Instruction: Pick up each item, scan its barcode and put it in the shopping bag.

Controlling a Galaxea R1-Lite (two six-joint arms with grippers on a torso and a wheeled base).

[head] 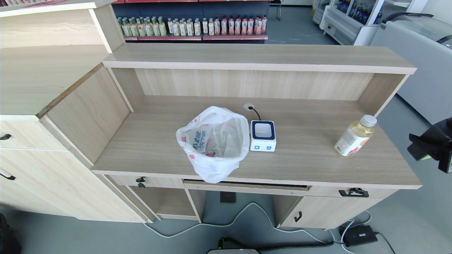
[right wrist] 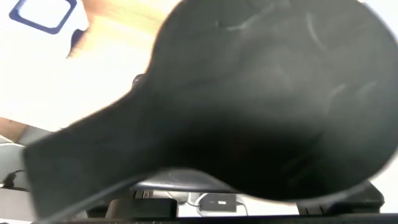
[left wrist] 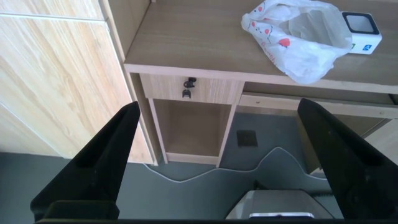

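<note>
A white plastic shopping bag with red and blue print stands open at the middle of the wooden counter. Just right of it sits a small white barcode scanner with a dark-framed window. A bottle of yellow drink with a white cap stands near the counter's right end. My right gripper hangs off the counter's right edge, right of the bottle and apart from it. My left gripper is open and holds nothing, high in front of the counter's left drawer; the bag and scanner lie beyond it.
A raised shelf runs along the counter's back, with side walls at both ends. A taller cabinet stands on the left. A cable port feeds the scanner. Cables and a power brick lie on the floor below. A dark shape blocks most of the right wrist view.
</note>
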